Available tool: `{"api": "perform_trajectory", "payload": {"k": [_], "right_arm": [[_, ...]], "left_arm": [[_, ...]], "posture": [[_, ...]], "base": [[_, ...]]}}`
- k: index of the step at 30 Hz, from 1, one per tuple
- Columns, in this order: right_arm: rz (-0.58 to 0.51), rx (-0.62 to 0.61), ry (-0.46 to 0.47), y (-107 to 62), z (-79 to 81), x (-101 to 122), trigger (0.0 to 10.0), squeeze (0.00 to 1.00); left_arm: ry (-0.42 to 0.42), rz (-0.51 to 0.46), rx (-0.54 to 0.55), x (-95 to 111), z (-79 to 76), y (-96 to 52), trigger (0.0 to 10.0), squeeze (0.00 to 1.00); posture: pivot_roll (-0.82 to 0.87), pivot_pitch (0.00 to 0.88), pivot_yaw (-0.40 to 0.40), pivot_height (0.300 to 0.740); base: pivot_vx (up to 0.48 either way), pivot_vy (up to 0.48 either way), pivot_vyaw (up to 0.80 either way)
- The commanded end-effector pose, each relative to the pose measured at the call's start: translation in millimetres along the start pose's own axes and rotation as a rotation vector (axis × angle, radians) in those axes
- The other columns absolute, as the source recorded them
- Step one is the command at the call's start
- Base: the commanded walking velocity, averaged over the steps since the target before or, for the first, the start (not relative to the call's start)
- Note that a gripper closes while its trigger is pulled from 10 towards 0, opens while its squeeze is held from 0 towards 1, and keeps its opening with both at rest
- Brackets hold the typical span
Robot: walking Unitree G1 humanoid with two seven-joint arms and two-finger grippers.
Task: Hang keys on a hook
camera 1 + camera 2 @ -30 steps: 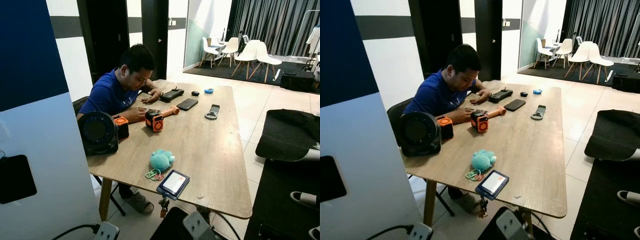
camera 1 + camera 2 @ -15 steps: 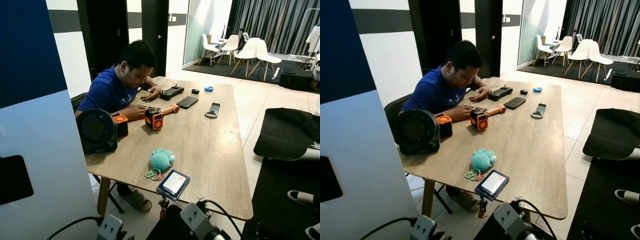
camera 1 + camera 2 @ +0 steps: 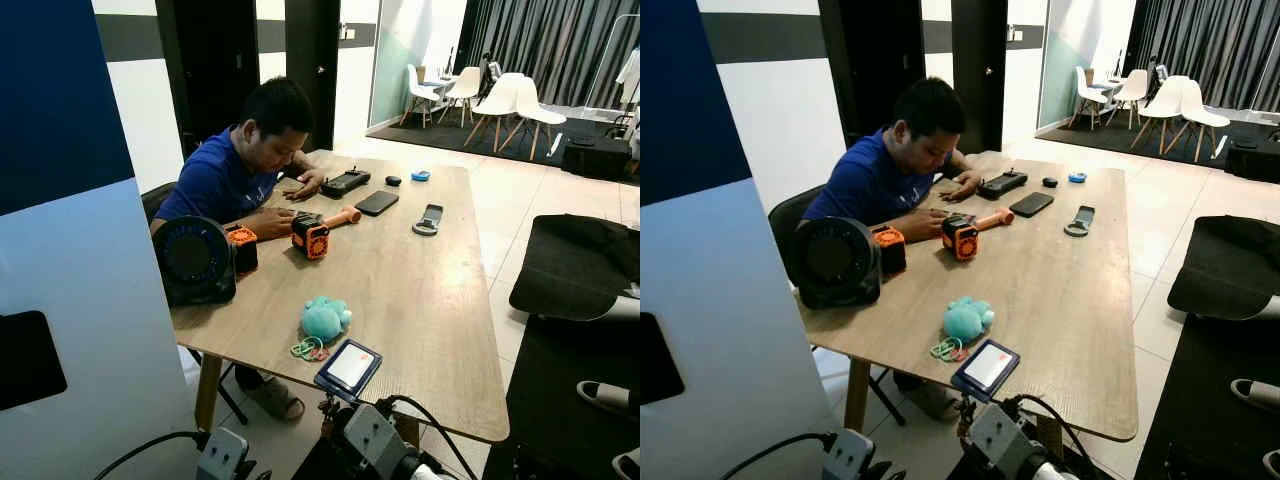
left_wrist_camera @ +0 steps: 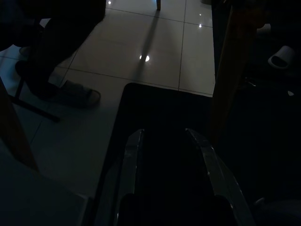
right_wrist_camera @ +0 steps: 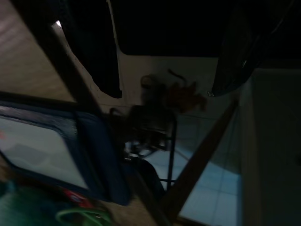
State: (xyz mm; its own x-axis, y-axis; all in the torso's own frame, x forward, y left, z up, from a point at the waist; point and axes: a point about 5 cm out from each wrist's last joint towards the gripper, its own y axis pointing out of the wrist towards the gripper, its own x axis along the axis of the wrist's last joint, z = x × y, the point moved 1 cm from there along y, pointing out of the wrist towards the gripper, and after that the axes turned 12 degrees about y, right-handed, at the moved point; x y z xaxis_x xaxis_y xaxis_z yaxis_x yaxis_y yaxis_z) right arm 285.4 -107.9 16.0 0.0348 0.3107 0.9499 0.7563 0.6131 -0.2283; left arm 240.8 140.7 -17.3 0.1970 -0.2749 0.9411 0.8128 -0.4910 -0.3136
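Since half a second ago, my right arm has risen further toward the near edge of the tabletop [image 3: 420,300], its grey wrist block and black cable now just below the card holder [image 3: 347,369]; my left wrist block has stayed low at the lower left of the head views.

Right arm pose: raised from below the near tabletop edge, wrist pointing forward and almost level at the hanging keys [image 3: 326,409]. In the right wrist view the right gripper [image 5: 164,89] has its jaws spread wide, one black finger [image 5: 101,56] on each side of the key bunch [image 5: 164,108], not touching it as far as the dark, blurred picture allows.

Task item: the keys hang below the tabletop edge, under the blue card holder, which overhangs the edge. Just beyond it lie coloured rings [image 3: 307,349] and a teal plush toy [image 3: 325,318].

Left arm pose: low, under table height. The left gripper [image 4: 169,141] points down at a dark mat on the tiled floor, jaws apart and holding nothing.

Surroundings: a person in a blue shirt [image 3: 225,185] sits at the far left side of the tabletop, beside a black round fan [image 3: 194,262].
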Motion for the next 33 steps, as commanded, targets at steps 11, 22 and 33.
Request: {"api": "perform_trajectory", "payload": {"k": [11, 22, 33], "right_arm": [[0.054, 0.119, 0.016, -3.2, 11.2, -9.0, 3.0, 0.00], [0.017, 0.123, 0.024, -2.8, 8.3, -3.7, 0.0, 0.00], [0.040, 0.125, 0.090, -3.8, 11.8, -8.8, 5.0, 0.00]], "left_arm": [[0.015, 0.012, -0.017, -1.7, -3.6, -0.4, 10.0, 0.00], [0.021, 0.012, -0.017, -1.3, -3.8, 0.2, 10.0, 0.00], [0.030, 0.016, -0.023, -2.0, -4.9, 0.2, 10.0, 0.00]], "posture": [[0.06, 0.053, -0.004, 0.740], [0.06, 0.053, -0.005, 0.740], [0.06, 0.052, -0.007, 0.740]], "base": [[0.000, 0.000, 0.00], [0.000, 0.000, 0.00], [0.000, 0.000, 0.00]]}}
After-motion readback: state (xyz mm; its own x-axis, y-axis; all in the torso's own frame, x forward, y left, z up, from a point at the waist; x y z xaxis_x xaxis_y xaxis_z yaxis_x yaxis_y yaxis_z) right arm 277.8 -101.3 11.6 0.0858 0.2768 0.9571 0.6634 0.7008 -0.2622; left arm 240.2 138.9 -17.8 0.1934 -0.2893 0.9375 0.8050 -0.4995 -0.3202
